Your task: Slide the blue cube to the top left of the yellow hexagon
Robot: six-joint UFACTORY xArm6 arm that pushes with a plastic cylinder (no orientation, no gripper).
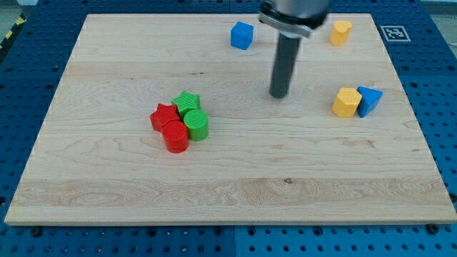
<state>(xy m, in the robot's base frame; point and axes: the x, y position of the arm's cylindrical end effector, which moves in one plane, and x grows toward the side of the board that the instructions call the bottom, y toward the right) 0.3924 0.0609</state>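
Observation:
The blue cube sits near the view's top, a little right of centre. The yellow hexagon lies at the view's right, touching a blue triangular block on its right side. My tip rests on the board below and to the right of the blue cube, and well left of the yellow hexagon. It touches no block.
A second yellow block sits at the view's top right. A cluster at centre left holds a green star, a green cylinder, a red star and a red cylinder. The wooden board lies on a blue perforated table.

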